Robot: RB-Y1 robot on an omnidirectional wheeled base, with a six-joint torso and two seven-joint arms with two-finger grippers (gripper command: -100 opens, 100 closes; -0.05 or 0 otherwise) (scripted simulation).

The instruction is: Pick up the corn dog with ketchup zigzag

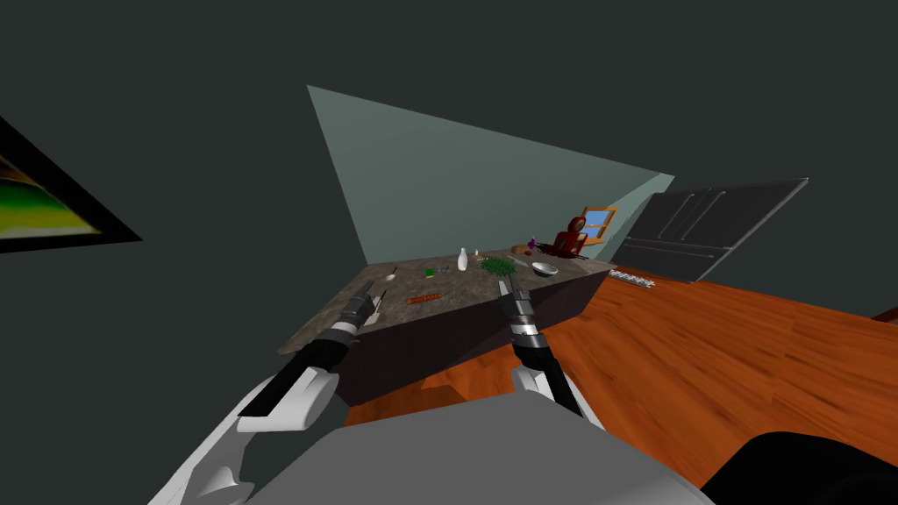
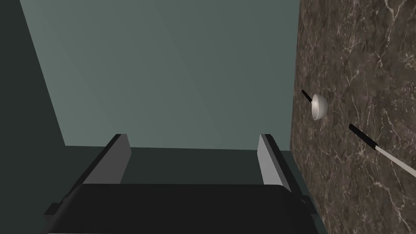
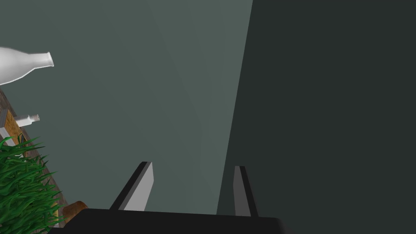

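The corn dog [image 1: 424, 300] is a slim orange-red stick lying flat on the dark marbled counter [image 1: 456, 294], near its front edge, between my two hands. My left gripper [image 1: 377, 299] hovers over the counter's left end, just left of the corn dog. In the left wrist view this gripper [image 2: 195, 140] is open and holds nothing. My right gripper [image 1: 504, 286] is raised at the counter's front edge, right of the corn dog and close to a green plant. Its fingers [image 3: 142, 185] stand apart around nothing, so the right gripper [image 3: 193, 168] is open.
On the counter stand a white bottle [image 1: 462, 259], a bushy green plant [image 1: 497, 266], a pale bowl [image 1: 545, 269] and a dark red appliance [image 1: 570, 237]. A small ladle [image 2: 319, 107] and a black-handled spatula [image 2: 380, 151] lie by my left hand. Orange wood floor [image 1: 702, 351] spreads to the right.
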